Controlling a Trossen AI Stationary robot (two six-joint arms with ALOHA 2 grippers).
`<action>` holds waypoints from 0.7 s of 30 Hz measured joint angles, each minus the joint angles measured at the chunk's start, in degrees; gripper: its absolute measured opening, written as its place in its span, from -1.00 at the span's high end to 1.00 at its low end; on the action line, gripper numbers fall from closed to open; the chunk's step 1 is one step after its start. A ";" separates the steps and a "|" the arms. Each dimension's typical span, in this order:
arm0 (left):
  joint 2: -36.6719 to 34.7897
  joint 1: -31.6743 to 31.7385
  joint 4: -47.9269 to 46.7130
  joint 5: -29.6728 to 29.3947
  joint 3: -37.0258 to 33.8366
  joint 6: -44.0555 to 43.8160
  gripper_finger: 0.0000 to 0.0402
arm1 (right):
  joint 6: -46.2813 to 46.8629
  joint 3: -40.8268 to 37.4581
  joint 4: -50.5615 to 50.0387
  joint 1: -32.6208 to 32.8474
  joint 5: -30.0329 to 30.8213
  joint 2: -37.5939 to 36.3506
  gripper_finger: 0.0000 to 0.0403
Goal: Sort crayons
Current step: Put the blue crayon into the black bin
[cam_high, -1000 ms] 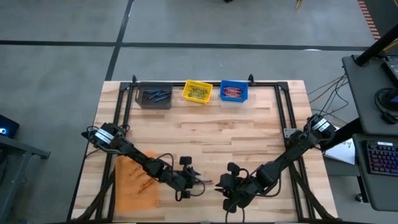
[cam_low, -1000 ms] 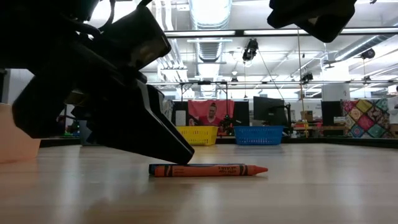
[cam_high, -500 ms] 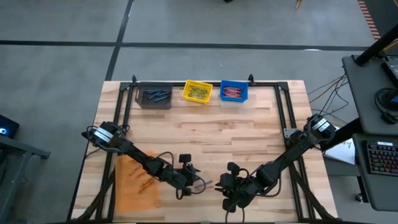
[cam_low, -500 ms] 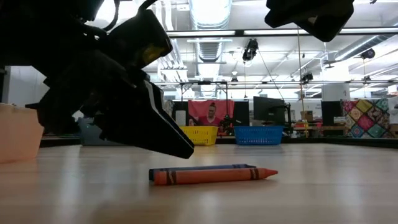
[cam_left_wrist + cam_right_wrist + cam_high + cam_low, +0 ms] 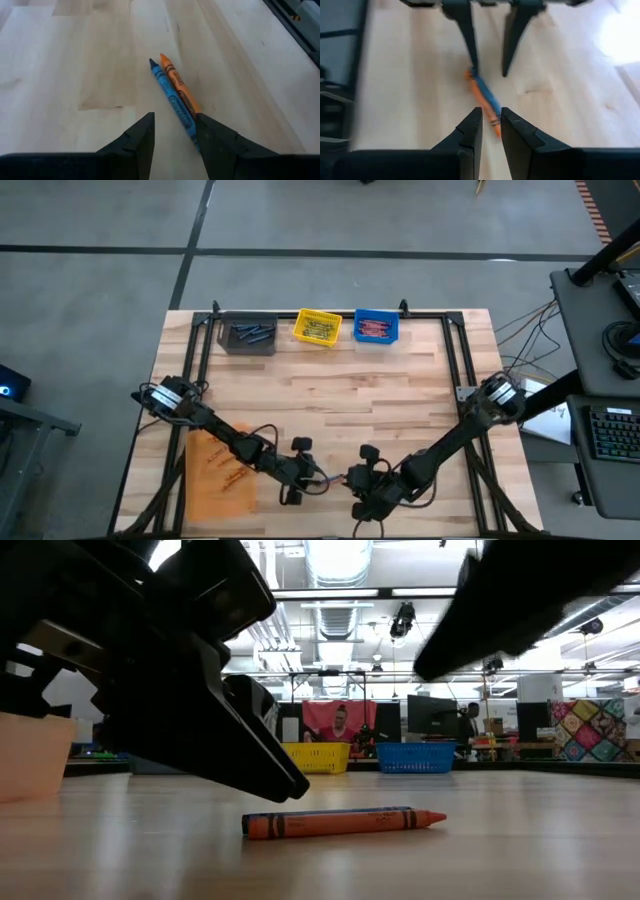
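Observation:
A blue crayon (image 5: 171, 96) and an orange crayon (image 5: 179, 86) lie side by side on the wooden table near its near edge (image 5: 328, 478). In the low view the orange one (image 5: 340, 824) lies flat in front. My left gripper (image 5: 175, 125) is open, low over the table, with its right finger over the crayons' near ends. My right gripper (image 5: 491, 117) is narrowly open. It faces the left gripper from the table's right, with the crayons (image 5: 482, 97) just ahead of its fingertips. My left gripper has one finger (image 5: 210, 135) right beside the blue crayon's end (image 5: 194, 137), slanting down from the table's left. I cannot tell whether it touches. Both crayons lie flat on the table.
A grey bin (image 5: 248, 335), a yellow bin (image 5: 318, 328) and a blue bin (image 5: 376, 328) stand at the far edge, each holding crayons. An orange bin (image 5: 220, 475) sits near left under my left arm. A person (image 5: 340, 725) sits far behind the table.
My right gripper has moved down, closer to the crayons. The crayons have shifted a little toward the right, and the blue one still shows behind the orange one in the low view.

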 joint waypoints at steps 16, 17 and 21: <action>-0.86 0.11 -3.45 -1.31 0.00 0.18 0.38 | -11.26 0.00 8.07 -4.03 -1.86 7.21 0.71; -0.91 0.11 -3.46 -1.35 0.00 0.24 0.38 | -11.57 0.00 8.21 -4.20 -2.24 7.81 0.71; -1.45 0.11 -4.42 -1.96 0.00 0.62 0.38 | -11.45 0.00 8.77 -4.81 -3.11 9.68 0.71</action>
